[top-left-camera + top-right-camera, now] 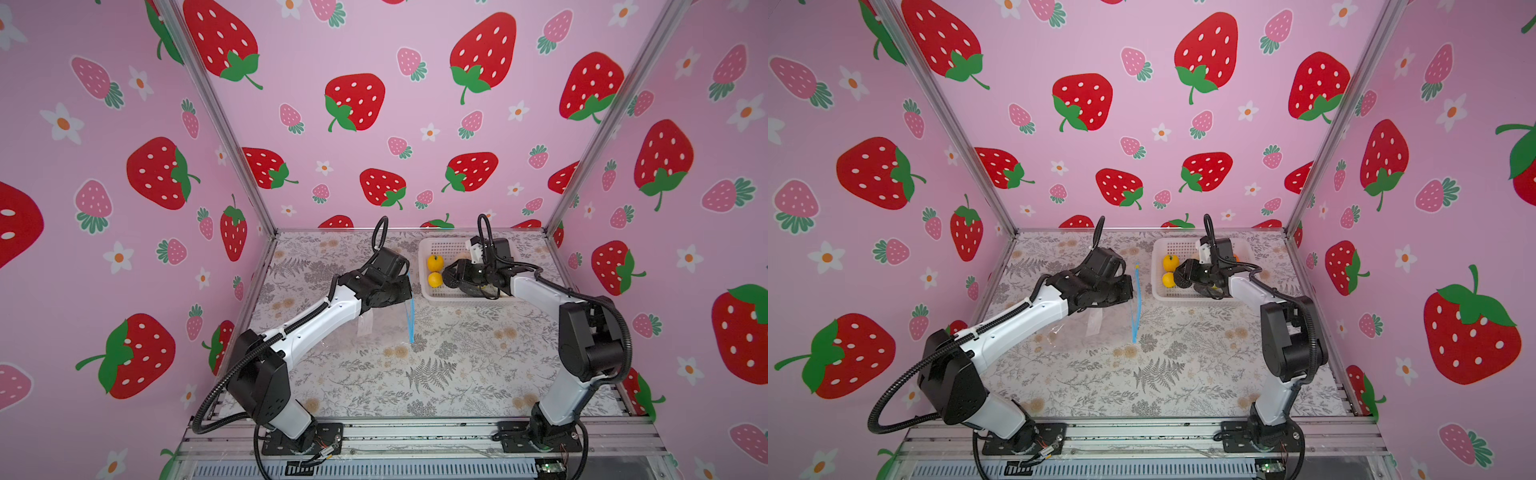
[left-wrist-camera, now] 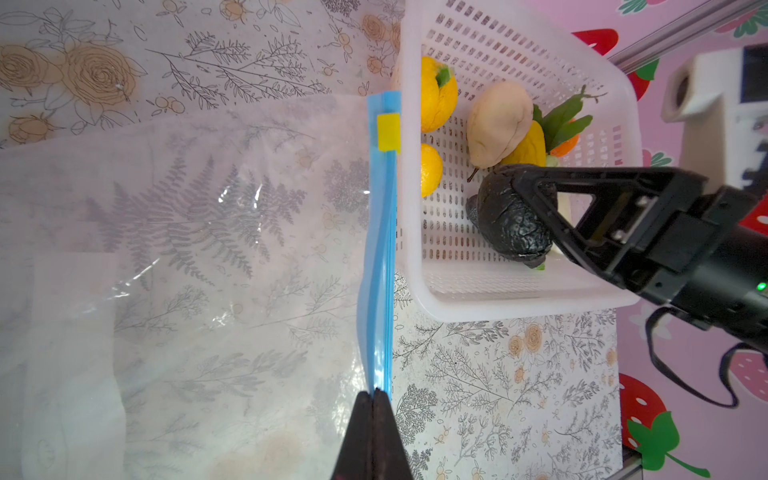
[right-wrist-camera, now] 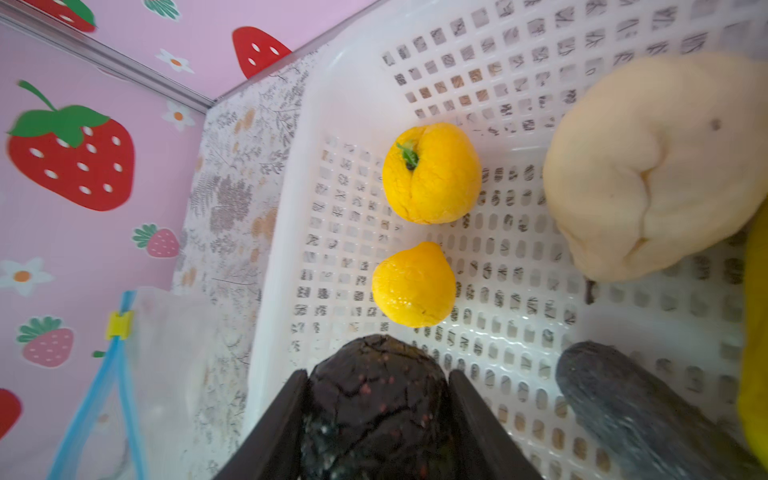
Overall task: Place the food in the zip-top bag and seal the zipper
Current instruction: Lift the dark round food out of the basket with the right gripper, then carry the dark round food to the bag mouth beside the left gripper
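The transparent zip-top bag [image 1: 374, 332] [image 2: 208, 270] lies left of the white basket, with its blue zipper [image 1: 410, 320] [image 1: 1136, 303] [image 2: 380, 249] facing the basket. A yellow slider [image 2: 388, 131] sits at the zipper's far end. My left gripper [image 2: 376, 390] [image 1: 405, 291] is shut on the zipper edge. My right gripper [image 3: 378, 374] [image 1: 451, 276] reaches into the basket and is shut on a dark, cracked food piece [image 3: 374, 407] [image 2: 511, 220]. Two yellow pieces [image 3: 432, 172] [image 3: 411, 284], a cream one [image 3: 648, 166], a second dark one [image 3: 623, 403] and green leaves [image 2: 561, 118] lie in the basket.
The white perforated basket [image 1: 424, 266] [image 2: 415, 208] stands at the back right, close to the rear wall. Its near wall almost touches the bag's zipper edge. The floral table cover [image 1: 457, 365] spreads in front of both.
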Tool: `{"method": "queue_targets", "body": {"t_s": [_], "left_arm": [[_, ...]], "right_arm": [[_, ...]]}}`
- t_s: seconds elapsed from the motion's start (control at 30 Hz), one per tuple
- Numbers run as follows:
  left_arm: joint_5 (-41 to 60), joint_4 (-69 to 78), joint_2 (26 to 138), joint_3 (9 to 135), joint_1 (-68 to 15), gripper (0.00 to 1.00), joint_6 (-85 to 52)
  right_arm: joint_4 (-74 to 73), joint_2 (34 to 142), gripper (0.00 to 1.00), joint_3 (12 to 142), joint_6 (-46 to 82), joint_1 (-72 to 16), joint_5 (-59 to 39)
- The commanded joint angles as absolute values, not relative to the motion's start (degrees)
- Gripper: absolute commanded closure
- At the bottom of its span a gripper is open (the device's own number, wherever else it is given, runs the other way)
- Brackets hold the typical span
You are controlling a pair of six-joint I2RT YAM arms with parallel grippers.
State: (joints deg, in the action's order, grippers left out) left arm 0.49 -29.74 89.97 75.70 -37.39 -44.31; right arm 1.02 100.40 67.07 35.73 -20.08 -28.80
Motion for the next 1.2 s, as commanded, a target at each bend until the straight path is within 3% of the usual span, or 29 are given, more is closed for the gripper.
{"method": "queue_targets", "body": {"t_s": [0.0,0.53,1.17], "left_arm": [[0.35,-28.59,90.17,78.28,-37.1,1.0,-45.51],[0.7,-27.86,90.27,80.03,-36.67,1.0,-45.88],[0.79,-27.81,89.65,80.68,-36.69,1.0,-46.06]], "right_arm": [[-6.22,95.43,0.58,64.88,43.54,-19.95,-33.26],[-23.59,83.86,0.61,52.95,57.96,-26.9,-36.35],[-30.67,88.84,0.61,53.17,61.83,-32.51,-37.97]]}}
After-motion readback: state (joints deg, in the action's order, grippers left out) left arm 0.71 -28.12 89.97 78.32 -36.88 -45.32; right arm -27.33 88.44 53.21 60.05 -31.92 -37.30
